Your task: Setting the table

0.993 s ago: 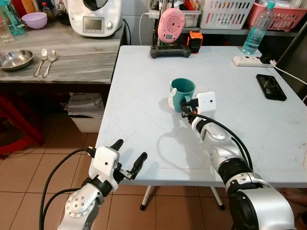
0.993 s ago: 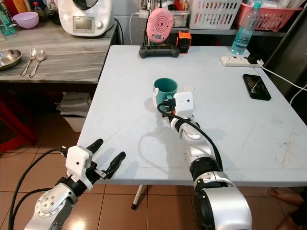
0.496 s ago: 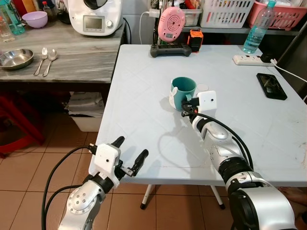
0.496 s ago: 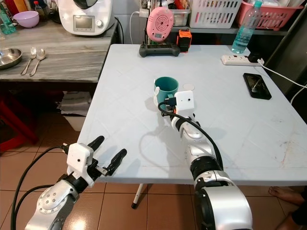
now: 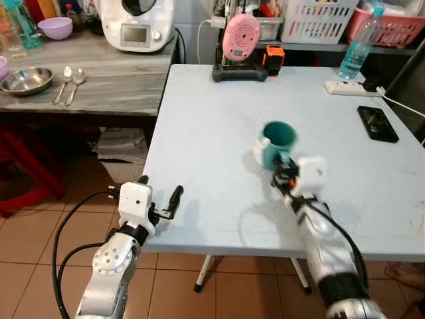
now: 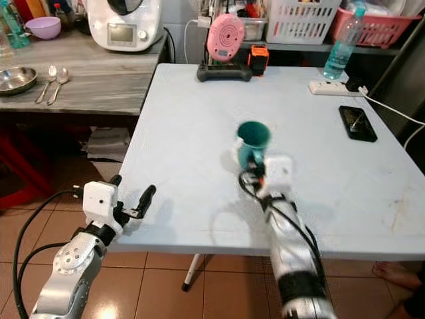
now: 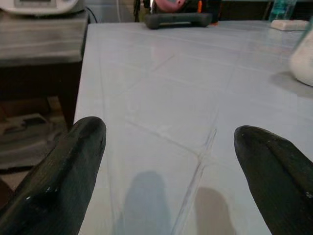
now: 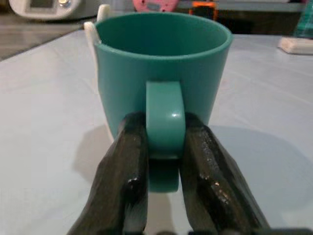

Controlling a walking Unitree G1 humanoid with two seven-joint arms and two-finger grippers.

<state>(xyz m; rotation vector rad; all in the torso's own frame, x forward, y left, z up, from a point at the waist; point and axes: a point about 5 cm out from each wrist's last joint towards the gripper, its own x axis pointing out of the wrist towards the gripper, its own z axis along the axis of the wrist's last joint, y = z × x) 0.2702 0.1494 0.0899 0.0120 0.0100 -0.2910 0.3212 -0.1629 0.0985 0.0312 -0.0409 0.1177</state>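
Black and glossy, the two fingers [image 8: 128, 186] of the right gripper [image 5: 284, 178] are pinching the loop handle [image 8: 165, 122] of a teal plastic mug [image 5: 278, 141] from both sides, closed firmly on it. Gripping the handle rather than the rim is keeping the mug upright and its mouth unobstructed, which suits carrying it to a place setting. The mug is sitting at the centre right of the left eye view, over the middle of the pale blue-white square table [image 5: 206, 139]; whether its base is touching the surface or hanging just above it I cannot tell. The right wrist view is giving what the head views are not: the exact pinch on the handle, plus a white piece [image 8: 93, 34] standing behind the rim, its nature unclear. The head views are supplying the wider layout instead. At lower left, the left gripper [image 5: 158, 206] is hovering at the table's near edge with its fingers spread apart and empty, and its wrist view is looking across bare tabletop. At upper left, a shallow steel bowl [image 5: 26, 80] and two pieces of steel cutlery [image 5: 70, 82] are lying on a grey wooden counter [image 5: 106, 80], well apart from the mug and probably awaiting their turn. A black phone [image 5: 377, 123] is lying near the table's right edge.
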